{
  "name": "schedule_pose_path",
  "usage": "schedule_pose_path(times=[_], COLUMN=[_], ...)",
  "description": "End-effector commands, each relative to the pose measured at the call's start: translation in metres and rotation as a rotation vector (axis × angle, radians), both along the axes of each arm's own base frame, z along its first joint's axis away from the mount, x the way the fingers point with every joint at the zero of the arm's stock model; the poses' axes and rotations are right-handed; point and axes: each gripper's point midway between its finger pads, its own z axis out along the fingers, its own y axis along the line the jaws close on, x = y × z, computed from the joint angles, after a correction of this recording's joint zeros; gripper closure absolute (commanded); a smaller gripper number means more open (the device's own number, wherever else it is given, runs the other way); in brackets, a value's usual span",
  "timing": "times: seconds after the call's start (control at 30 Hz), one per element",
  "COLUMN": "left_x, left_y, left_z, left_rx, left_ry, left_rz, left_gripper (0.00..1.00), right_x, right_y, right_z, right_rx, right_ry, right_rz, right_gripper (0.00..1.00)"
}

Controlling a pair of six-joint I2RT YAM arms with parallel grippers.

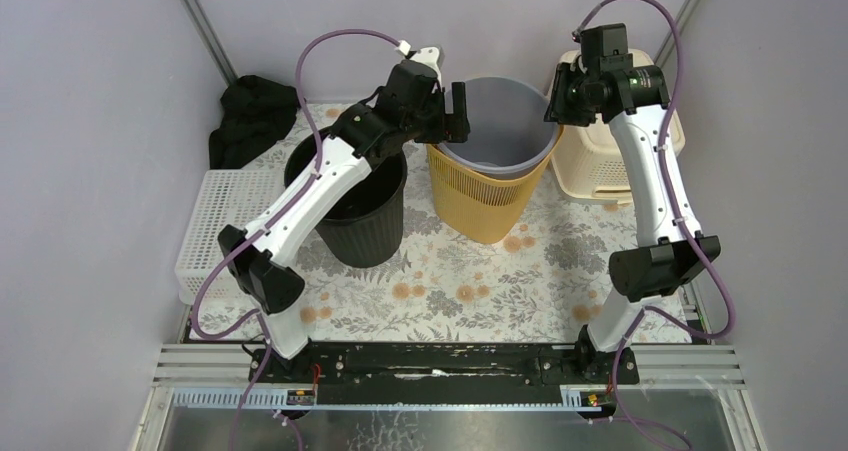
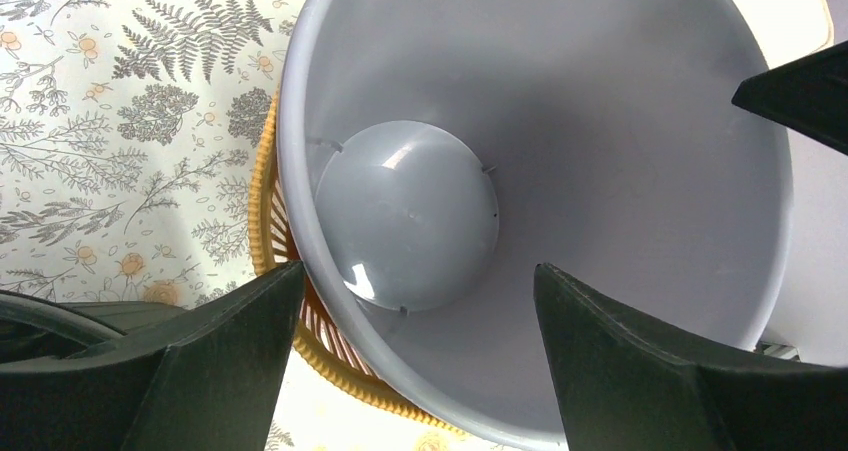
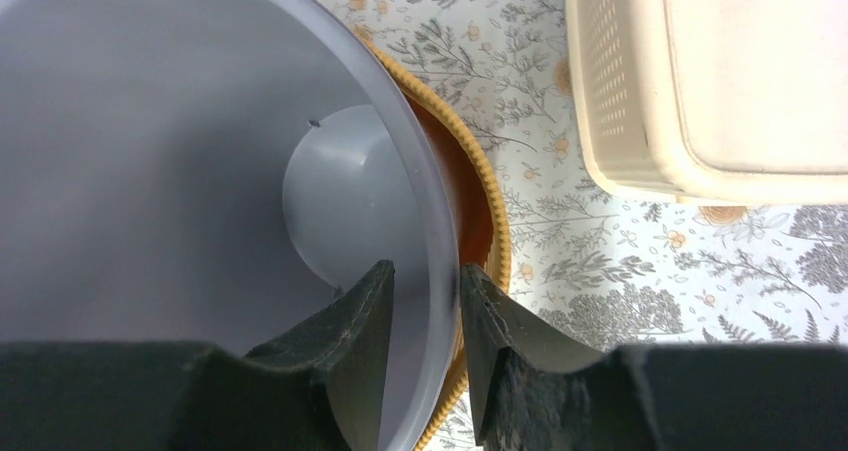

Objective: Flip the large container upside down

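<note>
The large grey container (image 1: 500, 121) stands upright, nested inside a yellow slatted basket (image 1: 485, 206) at the back middle of the table. My left gripper (image 1: 458, 111) is open at its left rim. In the left wrist view the container (image 2: 600, 171) fills the frame and my left gripper (image 2: 418, 267) straddles the rim, one finger outside over the basket (image 2: 262, 201) and one inside. My right gripper (image 1: 553, 101) is at the right rim. In the right wrist view the right gripper (image 3: 427, 267) straddles the container's rim (image 3: 425, 201), with the basket (image 3: 490, 221) just outside.
A black ribbed bin (image 1: 360, 221) stands left of the yellow basket, under my left arm. A cream lidded basket (image 1: 600, 161) sits close on the right, also in the right wrist view (image 3: 700, 71). A white flat crate (image 1: 215, 221) and a black cloth (image 1: 250, 116) lie at the left.
</note>
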Motion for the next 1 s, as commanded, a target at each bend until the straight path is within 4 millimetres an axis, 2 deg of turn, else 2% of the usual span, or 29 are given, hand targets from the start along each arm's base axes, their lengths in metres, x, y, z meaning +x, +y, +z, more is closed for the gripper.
schedule_pose_path(times=[0.0,0.37,0.43,0.63,0.77,0.97], left_x=[0.004,0.012,0.013,0.016,0.018,0.016], left_y=[0.004,0.013,0.013,0.009,0.006,0.003], left_z=[-0.016,-0.028,-0.029,-0.025,-0.01,0.034], left_rx=[0.081,0.16,0.166,0.158,0.127,0.04], left_ry=[0.017,0.02,0.023,0.018,-0.012,-0.111], left_rz=[0.014,0.053,0.053,0.046,0.04,0.029], left_gripper=[0.09,0.45,0.54,0.83,0.86,0.86], right_x=[-0.003,-0.004,-0.005,-0.004,-0.003,-0.002], right_y=[-0.006,-0.007,-0.007,-0.008,-0.007,-0.001], right_z=[-0.003,-0.006,-0.006,0.0,0.015,0.048], right_rx=[-0.076,-0.108,-0.11,-0.107,-0.09,-0.033], right_ry=[0.019,0.029,0.028,0.011,-0.032,-0.15], right_rz=[-0.012,-0.019,-0.021,-0.025,-0.032,-0.026], right_gripper=[0.62,0.74,0.78,1.0,1.0,1.0])
